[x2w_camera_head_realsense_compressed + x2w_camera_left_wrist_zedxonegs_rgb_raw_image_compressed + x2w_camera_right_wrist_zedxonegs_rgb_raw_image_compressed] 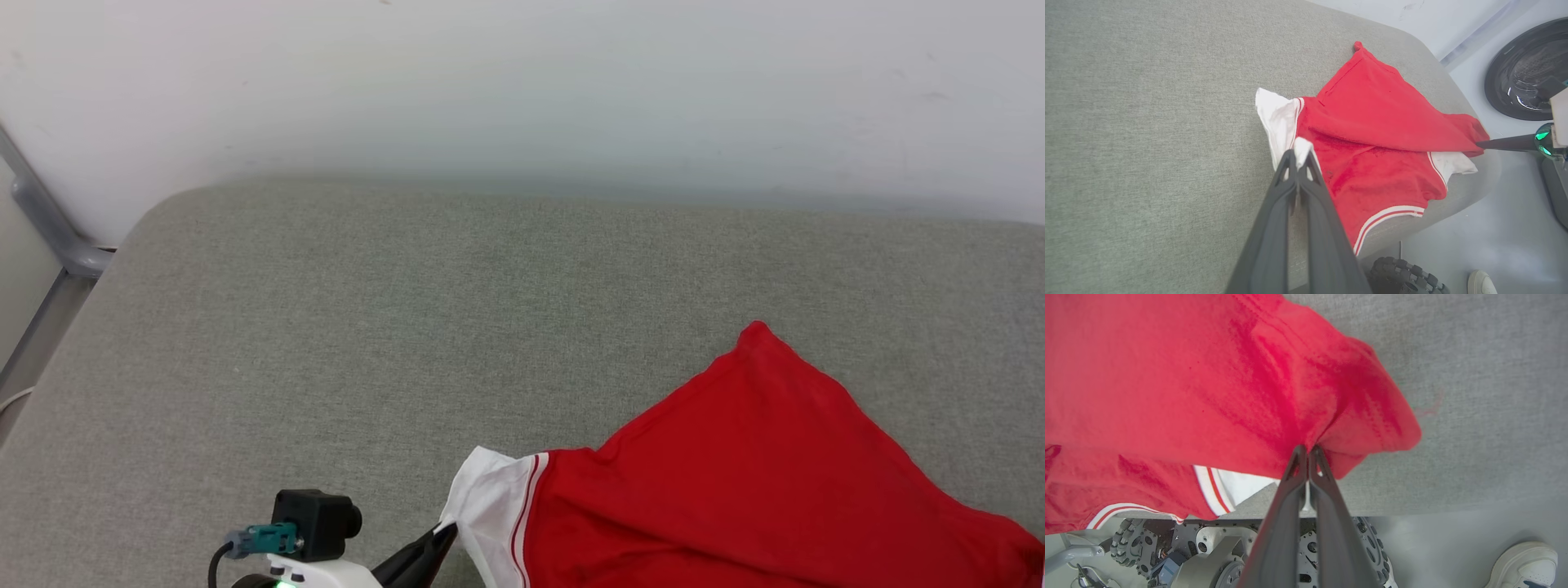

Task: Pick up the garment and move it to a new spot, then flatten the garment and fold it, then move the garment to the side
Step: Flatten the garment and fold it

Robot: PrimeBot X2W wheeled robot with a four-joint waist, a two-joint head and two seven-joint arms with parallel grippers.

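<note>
**A:** What sits closest to the robot?

**B:** The left gripper (1298, 157). Its two long dark fingers are pressed together on a white short sleeve of the red jersey shirt with red-white striped trim (1372, 122), and the sleeve cloth is pinched right at the fingertips.

**A:** And the right gripper (1308, 451)?

**B:** Its fingers are closed too, clamped on a bunched fold of the shirt's red cloth at its right-hand edge. Under that arm the wrist view shows the studded grey wheels (1131, 543) of the robot's base. A person's white shoe (1527, 563) stands on the pale floor nearby.

**A:** Where does the shirt lie?

**B:** It lies on the grey woven padded surface (408, 310), at the near edge and toward the robot's right. It is crumpled and folded over on itself, held between the two grippers. The striped hem reaches the edge of the padding, and one red corner points away from the robot.

**A:** What is farther out?

**B:** The grey fabric runs on to a plain white wall (522, 82). A grey metal tube (49, 220) slants down beside the surface's far left corner.
</note>
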